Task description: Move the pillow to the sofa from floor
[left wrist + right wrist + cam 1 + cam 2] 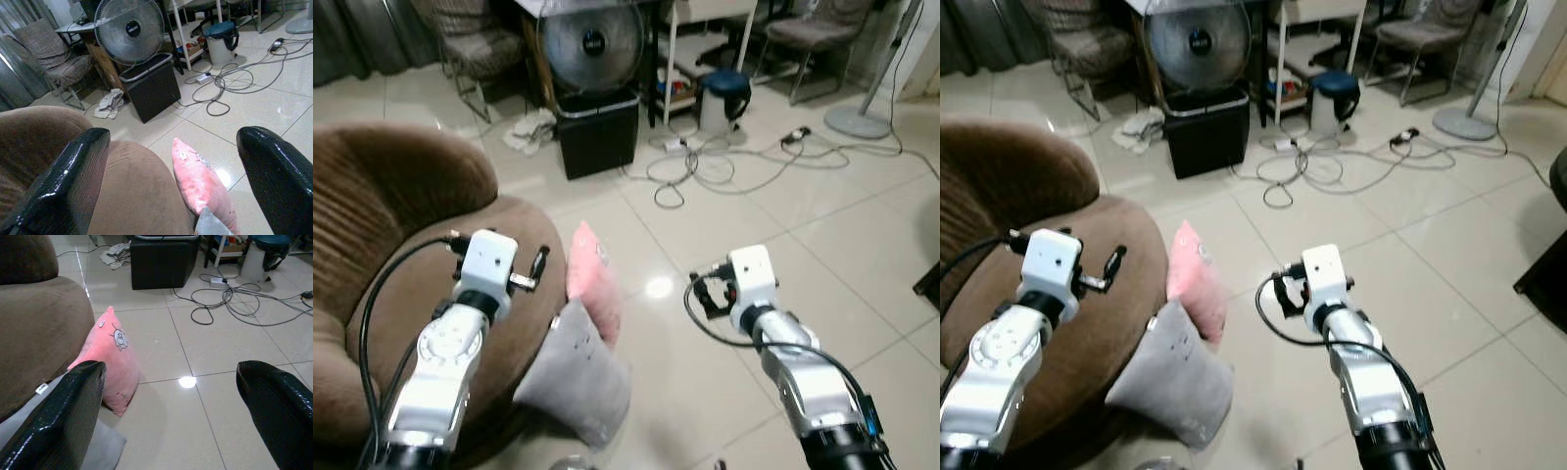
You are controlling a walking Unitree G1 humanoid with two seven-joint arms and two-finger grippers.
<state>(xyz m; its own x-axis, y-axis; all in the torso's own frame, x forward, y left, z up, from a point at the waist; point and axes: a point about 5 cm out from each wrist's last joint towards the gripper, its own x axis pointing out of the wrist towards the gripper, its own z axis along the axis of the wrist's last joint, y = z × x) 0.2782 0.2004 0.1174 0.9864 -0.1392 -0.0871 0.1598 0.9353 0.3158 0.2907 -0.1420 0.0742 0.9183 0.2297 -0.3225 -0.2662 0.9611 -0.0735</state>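
Observation:
A pink pillow (592, 279) stands on edge on the tiled floor, leaning against the front of the brown sofa (401, 245). A grey pillow (576, 377) leans on the sofa just in front of it. My left gripper (168, 181) hangs open above the sofa seat, left of the pink pillow (198, 178). My right gripper (171, 411) is open over the bare floor, to the right of the pink pillow (110, 360), with nothing between its fingers.
A black box (597, 132) with a round fan (592, 44) above it stands behind the pillows. Loose cables (724, 162) and a power strip trail across the floor. A blue-lidded bin (724, 98), chairs and a stand base (857, 122) line the back.

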